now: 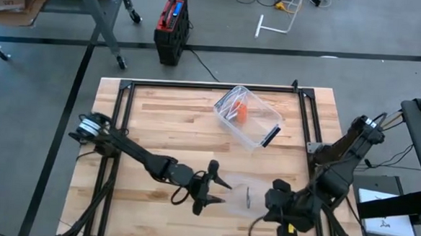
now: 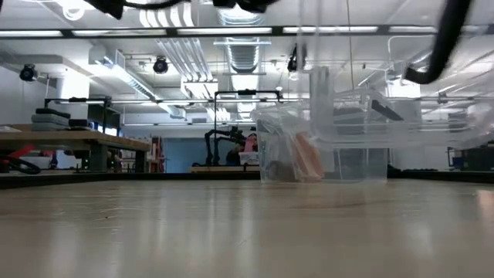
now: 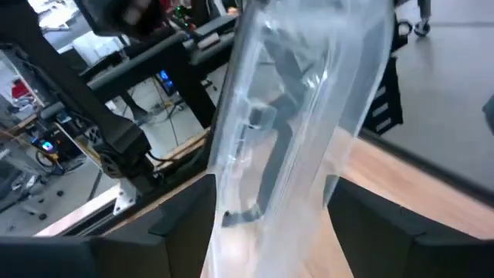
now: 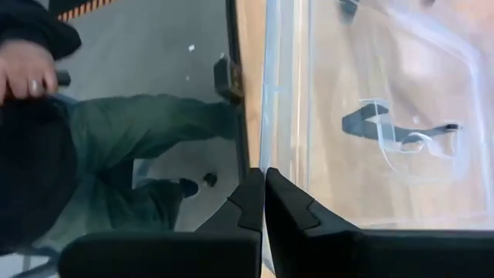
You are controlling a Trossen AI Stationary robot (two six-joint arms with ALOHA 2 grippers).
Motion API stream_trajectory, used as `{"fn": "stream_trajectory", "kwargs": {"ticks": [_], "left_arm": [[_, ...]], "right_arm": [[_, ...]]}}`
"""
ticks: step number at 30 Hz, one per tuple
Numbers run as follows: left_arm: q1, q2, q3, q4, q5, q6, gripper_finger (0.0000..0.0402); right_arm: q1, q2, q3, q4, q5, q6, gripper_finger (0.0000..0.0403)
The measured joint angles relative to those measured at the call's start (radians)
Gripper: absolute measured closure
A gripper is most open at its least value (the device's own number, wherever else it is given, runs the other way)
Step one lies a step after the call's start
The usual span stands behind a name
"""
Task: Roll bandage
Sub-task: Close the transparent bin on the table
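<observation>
High view: my left pincer (image 1: 219, 191) is hovering near the front edge of the tabletop (image 1: 167, 123), its fingers standing wide at one end of a clear lid (image 1: 246, 196). My right pincer (image 1: 270, 200) is meeting the lid's other end. A clear bin (image 1: 257, 131) is sitting farther back on the tabletop, well apart from both pincers, with an orange item (image 1: 242, 112) lying inside it. I cannot tell whether that is the bandage.

Low view: the bin (image 2: 324, 154) is resting on the tabletop (image 2: 231, 232), the orange item (image 2: 309, 158) showing through its wall.

Left wrist view: the lid (image 3: 301, 93) is running between the 2 fingers of my left pincer (image 3: 270, 224), a dark latch (image 3: 270, 170) showing on it. The fingers are flanking it widely. I cannot tell whether the pads are touching it.

Right wrist view: my right pincer (image 4: 265, 193) is pinching the lid's (image 4: 370, 93) edge, fingers pressed together on it. Beyond the tabletop's edge a person is standing, a hand (image 4: 27, 69) and a green trouser leg (image 4: 139, 131) showing.
</observation>
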Motion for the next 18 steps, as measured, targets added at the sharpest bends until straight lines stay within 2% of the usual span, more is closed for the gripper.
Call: {"fn": "stream_trajectory", "kwargs": {"ticks": [6,8,11,13,14,18], "left_arm": [[0.024,0.047,0.039,0.011,-0.011,0.004,0.0209],[0.029,0.040,0.043,0.010,-0.019,-0.012,0.0243],[0.037,0.018,0.043,-0.005,-0.023,-0.078,0.0322],[0.039,-0.013,0.043,-0.027,-0.019,-0.100,0.0376],[0.040,-0.031,0.042,-0.049,-0.011,-0.105,0.0388],[0.044,-0.113,0.029,-0.109,-0.019,-0.132,0.0396]], "right_arm": [[-0.074,0.002,0.036,0.006,0.003,-0.057,0.0403],[-0.095,0.002,0.049,0.004,0.018,-0.070,0.0403],[-0.114,0.002,0.067,0.005,0.036,-0.089,0.0397],[-0.118,0.002,0.086,0.005,0.055,-0.140,0.0380],[-0.118,0.001,0.101,0.003,0.077,-0.167,0.0368],[-0.118,-0.015,0.176,-0.004,0.239,-0.315,0.0305]]}}
